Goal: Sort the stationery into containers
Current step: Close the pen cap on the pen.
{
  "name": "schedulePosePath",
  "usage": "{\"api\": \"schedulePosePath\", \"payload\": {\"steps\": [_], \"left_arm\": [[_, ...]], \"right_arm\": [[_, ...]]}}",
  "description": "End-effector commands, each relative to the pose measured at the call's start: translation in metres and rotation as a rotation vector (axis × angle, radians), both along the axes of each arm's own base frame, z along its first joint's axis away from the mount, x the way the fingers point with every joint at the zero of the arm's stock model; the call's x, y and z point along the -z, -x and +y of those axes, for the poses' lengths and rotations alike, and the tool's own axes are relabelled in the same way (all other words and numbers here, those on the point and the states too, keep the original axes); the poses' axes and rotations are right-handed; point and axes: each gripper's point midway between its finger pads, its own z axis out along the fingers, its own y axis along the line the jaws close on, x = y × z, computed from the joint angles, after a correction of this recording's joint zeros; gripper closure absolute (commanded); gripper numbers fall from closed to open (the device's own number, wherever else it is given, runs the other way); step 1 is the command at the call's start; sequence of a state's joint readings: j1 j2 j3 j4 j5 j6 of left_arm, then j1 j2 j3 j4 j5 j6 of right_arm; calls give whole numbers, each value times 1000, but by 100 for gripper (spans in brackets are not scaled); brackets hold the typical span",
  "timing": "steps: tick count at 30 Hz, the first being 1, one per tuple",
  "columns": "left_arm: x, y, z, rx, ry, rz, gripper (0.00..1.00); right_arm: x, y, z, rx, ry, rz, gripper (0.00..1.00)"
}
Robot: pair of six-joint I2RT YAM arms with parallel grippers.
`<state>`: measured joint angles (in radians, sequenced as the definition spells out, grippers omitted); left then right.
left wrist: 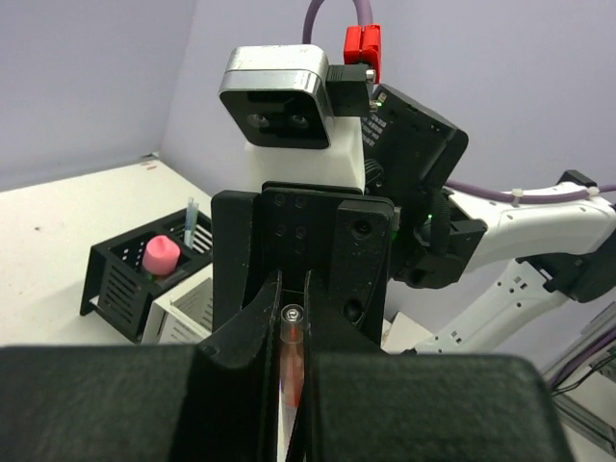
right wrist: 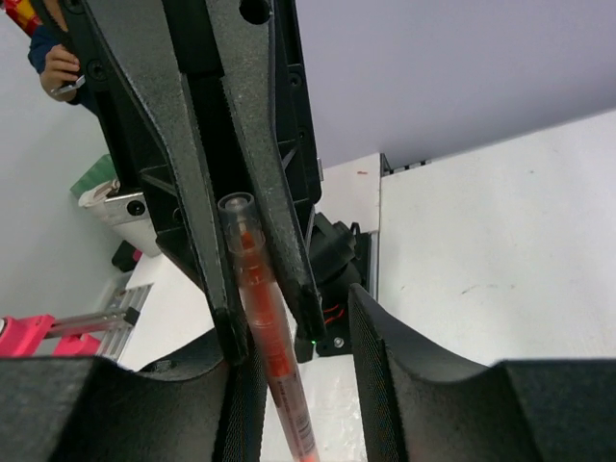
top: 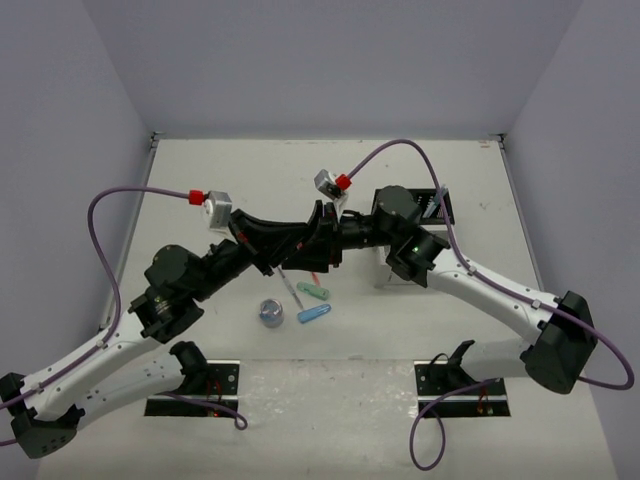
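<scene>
Left end effector (left wrist: 289, 371) grasps the red pen (right wrist: 274, 371) mid-air; right end effector (right wrist: 303, 332) stands released around it.

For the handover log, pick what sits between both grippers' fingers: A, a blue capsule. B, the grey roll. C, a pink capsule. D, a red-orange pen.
D: the red-orange pen runs between the fingers of the left gripper and the right gripper, while the blue capsule and the roll lie loose below.

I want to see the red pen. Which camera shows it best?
Right wrist: the pen runs long and clear up the middle. Left wrist shows only its end, a bit blurry. From the top, it's small and partly hidden.
</scene>
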<state>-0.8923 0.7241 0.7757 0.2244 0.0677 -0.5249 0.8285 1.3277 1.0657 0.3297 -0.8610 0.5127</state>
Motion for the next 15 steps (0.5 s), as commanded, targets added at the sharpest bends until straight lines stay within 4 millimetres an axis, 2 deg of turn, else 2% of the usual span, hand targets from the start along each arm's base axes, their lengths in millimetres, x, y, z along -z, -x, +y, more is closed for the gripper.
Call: {"api": "schedulePosePath", "payload": {"steps": [1,3,7,15], "left_arm": [[-40,44,-3,179,86,-137,100],[-42,42,-2,171,86,-140,100],[-42,36,-1,136,72,-142,100],[-43,28,-1,97,42,-138,100]], "right_arm": [[-11,-21,-9,107,-59,-44,63],[-10,-19,-11,107,-59,-44,63],[-4,-12,-14,82,-45,-45,49],[14,3,-20,73,3,-74,51]]}}
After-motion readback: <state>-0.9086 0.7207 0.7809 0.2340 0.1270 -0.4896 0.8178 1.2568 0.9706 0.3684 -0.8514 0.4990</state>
